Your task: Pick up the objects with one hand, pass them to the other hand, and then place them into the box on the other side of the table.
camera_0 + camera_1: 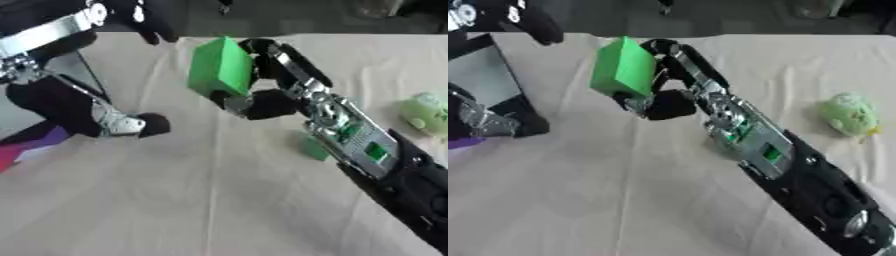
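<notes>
1. Nearest the camera is my right forearm, running from the lower right corner up to my right hand (262, 102), whose fingers and thumb are clamped on the green block (220, 66).
2. Left of the green block, my left hand (118, 124) hangs above the table (219, 200); its fingers stand wide open.
3. Further left of the green block, the dark box (487, 82) sits at the table's left edge, with something purple just below it.
4. By my judgement the pick-up is done; the hand-over and the drop into the box are left.
5. Right of the green block, a pale green soft toy (849, 114) lies well apart near the right edge, waiting its turn.
6. Between the green block and my left hand the cloth is bare, so I judge there is room for the pass; the box wall is the edge to mind.
</notes>
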`<state>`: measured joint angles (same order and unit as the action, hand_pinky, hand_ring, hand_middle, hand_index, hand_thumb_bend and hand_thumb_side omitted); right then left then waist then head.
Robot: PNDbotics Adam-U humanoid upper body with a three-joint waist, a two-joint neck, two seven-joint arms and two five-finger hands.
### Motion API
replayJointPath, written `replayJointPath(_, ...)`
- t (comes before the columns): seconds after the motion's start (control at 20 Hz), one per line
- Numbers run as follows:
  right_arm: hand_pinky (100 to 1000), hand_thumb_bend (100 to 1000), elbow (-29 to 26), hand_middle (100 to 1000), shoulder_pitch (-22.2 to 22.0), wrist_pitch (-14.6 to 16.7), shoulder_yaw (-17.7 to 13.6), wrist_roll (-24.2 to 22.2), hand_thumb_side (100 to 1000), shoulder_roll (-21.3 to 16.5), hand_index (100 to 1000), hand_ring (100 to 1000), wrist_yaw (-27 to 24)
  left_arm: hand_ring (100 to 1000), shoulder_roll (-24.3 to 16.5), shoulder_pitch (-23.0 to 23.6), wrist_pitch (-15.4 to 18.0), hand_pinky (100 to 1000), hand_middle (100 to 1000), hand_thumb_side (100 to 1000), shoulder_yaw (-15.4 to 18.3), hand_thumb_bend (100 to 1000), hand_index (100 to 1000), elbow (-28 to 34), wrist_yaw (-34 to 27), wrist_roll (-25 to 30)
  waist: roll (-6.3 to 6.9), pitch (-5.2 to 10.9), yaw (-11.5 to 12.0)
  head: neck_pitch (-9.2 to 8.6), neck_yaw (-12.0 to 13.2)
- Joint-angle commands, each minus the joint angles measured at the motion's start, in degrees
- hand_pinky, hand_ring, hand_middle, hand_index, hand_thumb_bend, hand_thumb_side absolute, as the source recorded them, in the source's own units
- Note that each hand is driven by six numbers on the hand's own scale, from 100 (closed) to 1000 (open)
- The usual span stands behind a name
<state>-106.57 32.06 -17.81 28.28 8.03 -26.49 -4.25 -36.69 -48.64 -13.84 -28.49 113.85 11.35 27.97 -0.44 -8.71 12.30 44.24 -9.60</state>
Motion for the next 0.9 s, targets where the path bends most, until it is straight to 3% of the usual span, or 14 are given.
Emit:
replayJointPath(0.05, 500, 397, -1.82, 536, 1.26, -0.30, -0.04, -0.91, 100, -0.28, 517, 518, 0.60, 772, 0.22, -1.30, -0.64, 906, 769, 354, -0.06, 570, 811, 0.74, 1.49, 0.47, 0.71, 1.59, 0.02, -0.12, 0.29)
replayJointPath(0.5, 501, 393, -3.70, 536, 2.29, -1.12, 0.90, -3.47, 100, -0.04, 517, 518, 2.55, 766, 3.07, -1.87, -2.64, 894, 763, 312, -0.97, 526, 811, 0.74, 5.39, -1.14, 0.57, 1.62, -0.10, -0.12, 0.59)
replayJointPath(0.9, 498, 389, -4.13, 534, 2.34, -1.54, 1.39, -4.95, 100, 0.30, 515, 514, 3.37, 764, 5.21, -1.67, -4.29, 894, 767, 311, -1.58, 550, 829, 0.74, 8.99, -3.57, 0.51, 1.42, -0.09, -0.12, 0.85)
